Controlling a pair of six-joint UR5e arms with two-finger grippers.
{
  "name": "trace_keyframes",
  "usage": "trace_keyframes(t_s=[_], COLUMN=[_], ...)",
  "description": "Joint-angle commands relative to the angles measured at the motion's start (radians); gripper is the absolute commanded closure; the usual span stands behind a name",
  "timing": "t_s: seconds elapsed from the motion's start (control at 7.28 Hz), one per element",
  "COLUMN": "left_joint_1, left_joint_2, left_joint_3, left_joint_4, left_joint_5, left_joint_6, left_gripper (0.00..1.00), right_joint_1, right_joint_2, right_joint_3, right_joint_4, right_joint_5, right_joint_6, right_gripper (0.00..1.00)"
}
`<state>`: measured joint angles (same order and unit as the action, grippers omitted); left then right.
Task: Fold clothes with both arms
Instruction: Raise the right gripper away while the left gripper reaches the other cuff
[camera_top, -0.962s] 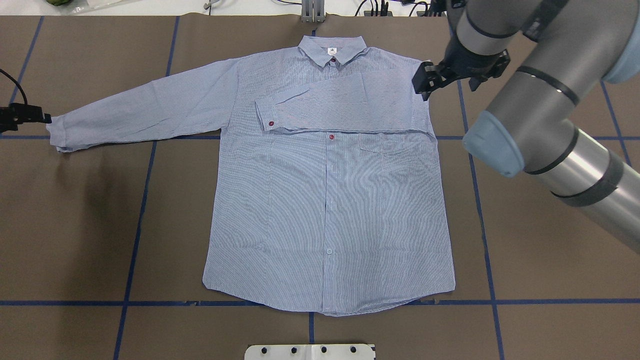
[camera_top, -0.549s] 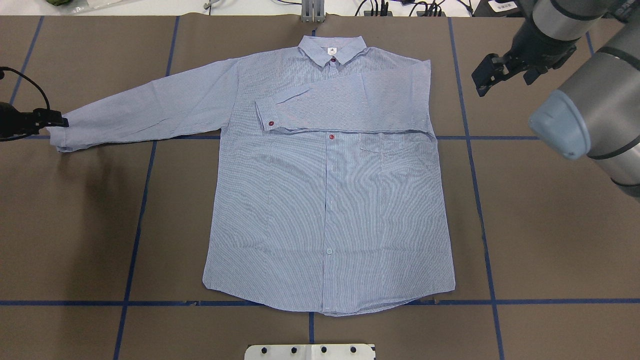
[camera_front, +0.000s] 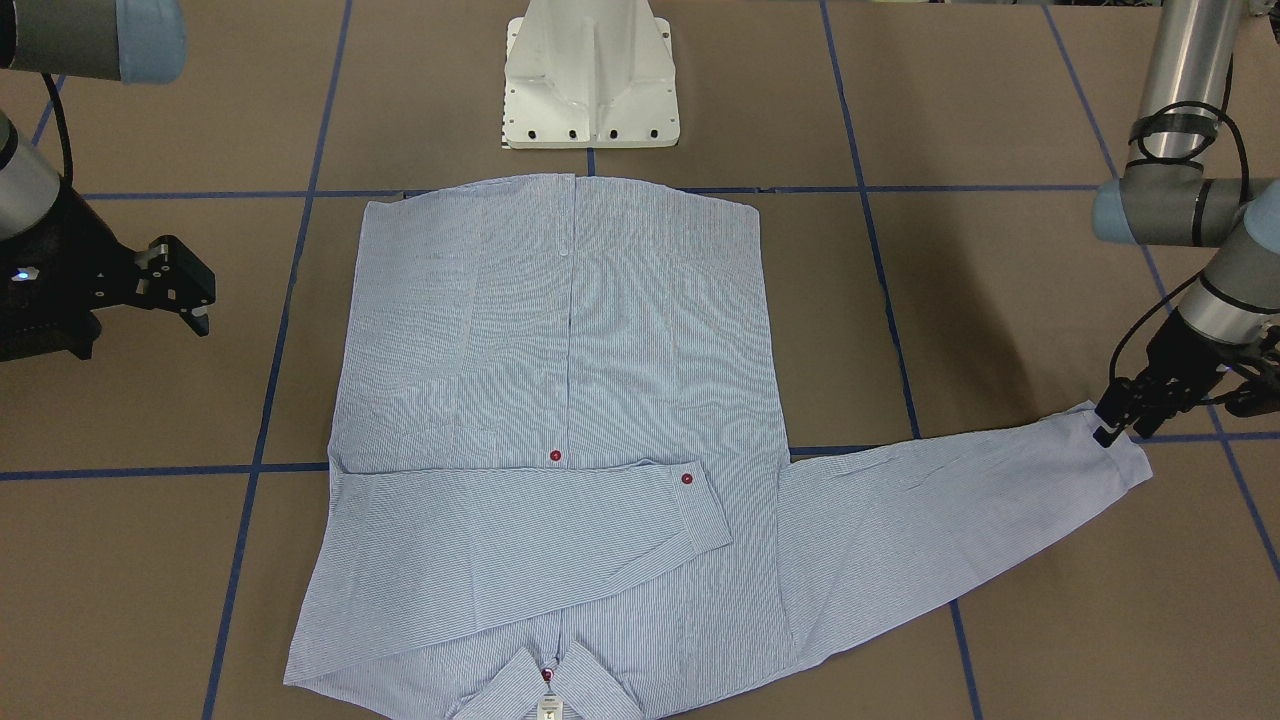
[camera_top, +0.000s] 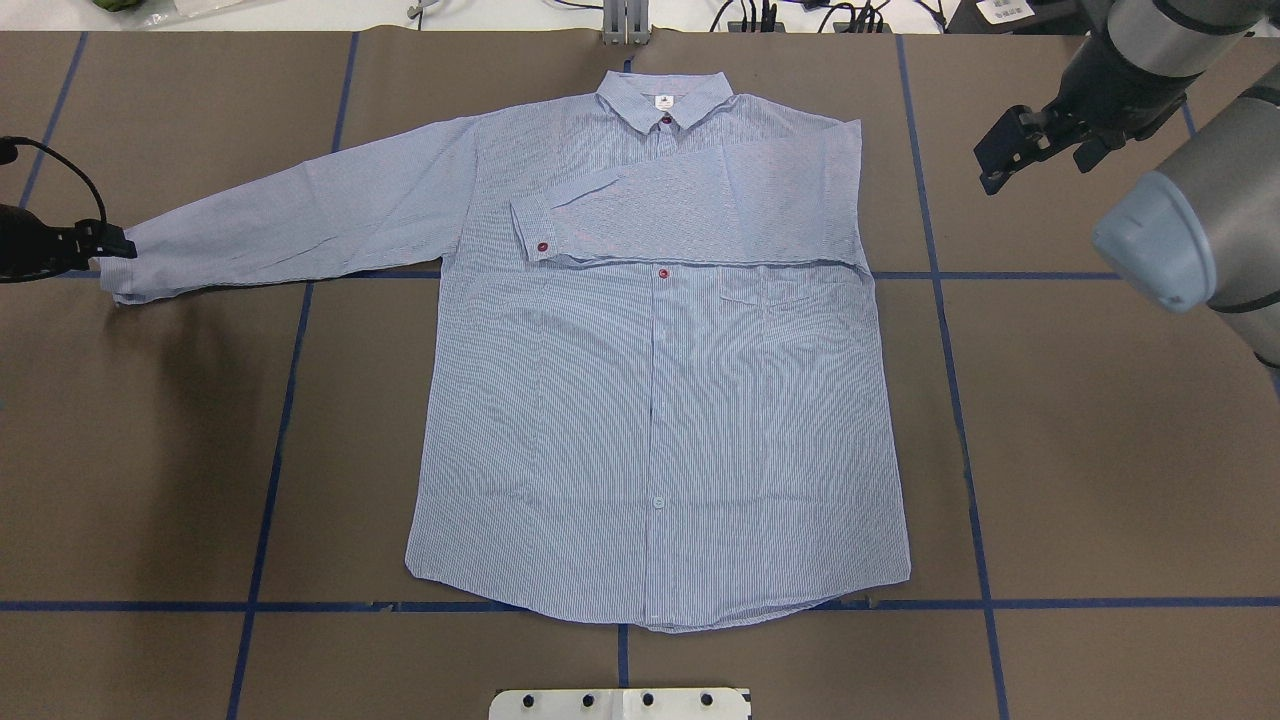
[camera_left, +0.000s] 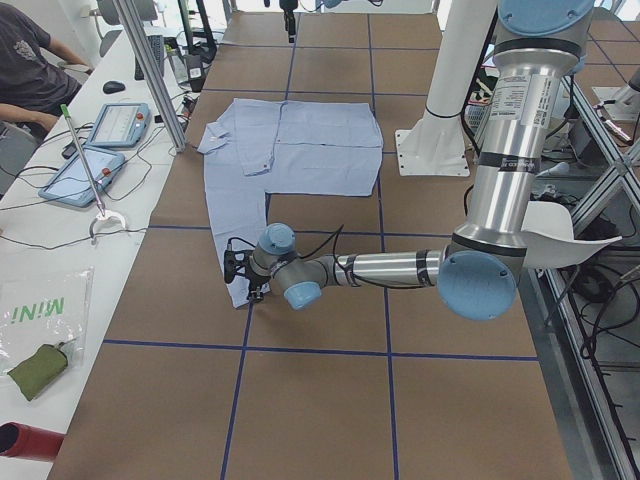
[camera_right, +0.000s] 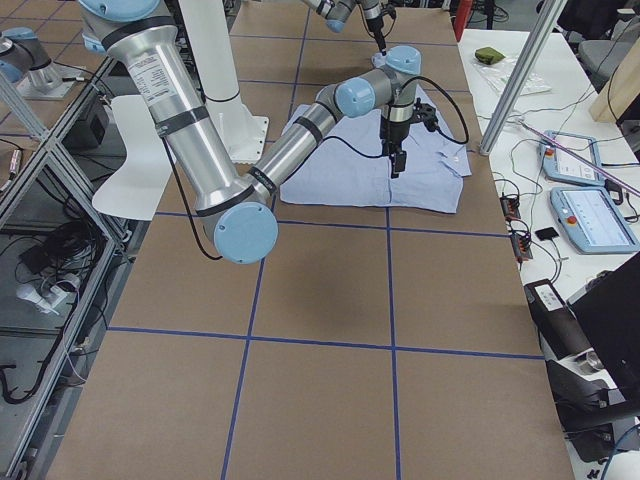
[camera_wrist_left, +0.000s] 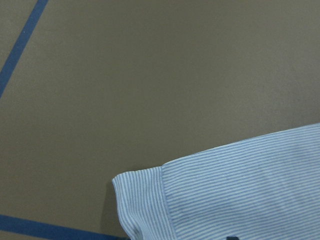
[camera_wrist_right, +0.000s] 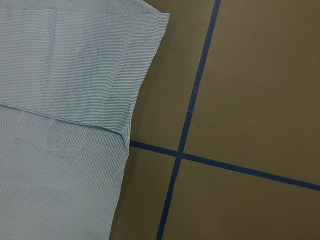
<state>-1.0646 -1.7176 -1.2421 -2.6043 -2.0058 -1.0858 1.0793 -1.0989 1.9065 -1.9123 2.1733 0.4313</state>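
The light blue striped shirt (camera_top: 650, 400) lies flat and front up, with its collar at the far edge. One sleeve (camera_top: 700, 205) is folded across the chest. The other sleeve (camera_top: 290, 225) stretches out to the left. My left gripper (camera_top: 118, 245) is low at that sleeve's cuff (camera_front: 1125, 455), and its jaws look parted. The cuff also shows in the left wrist view (camera_wrist_left: 145, 205). My right gripper (camera_top: 995, 160) is open and empty, raised off the shirt to the right of the folded shoulder. The right wrist view shows the folded sleeve (camera_wrist_right: 90, 65) and the chest pocket (camera_wrist_right: 65, 142).
The brown table cover carries blue tape lines (camera_top: 940, 275). The white pedestal base (camera_front: 590, 80) stands just beyond the shirt's hem. A side bench with tablets (camera_left: 100, 150) and an aluminium post (camera_left: 150, 70) runs along the far edge, and a person (camera_left: 30, 60) sits there.
My right gripper has drawn back to the right, away from the folded shoulder. My left gripper has come down at the cuff of the outstretched sleeve. The shirt has not moved.
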Motion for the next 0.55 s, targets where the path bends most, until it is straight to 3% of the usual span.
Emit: trace_keyframes(t_s=[0.0,0.41], left_joint_1=[0.002,0.002], left_joint_2=[-0.002,-0.002], left_joint_3=[0.009,0.021], left_joint_4=[0.001,0.003], left_joint_5=[0.001,0.015], left_joint_6=[0.0,-0.002], left_gripper=[0.4,0.52], right_joint_1=[0.001,-0.001], right_joint_2=[0.001,0.005], right_joint_3=[0.0,0.002], right_joint_4=[-0.001,0.002], right_joint_5=[0.003,0.0], right_joint_6=[0.001,0.003], right_gripper=[0.0,0.0])
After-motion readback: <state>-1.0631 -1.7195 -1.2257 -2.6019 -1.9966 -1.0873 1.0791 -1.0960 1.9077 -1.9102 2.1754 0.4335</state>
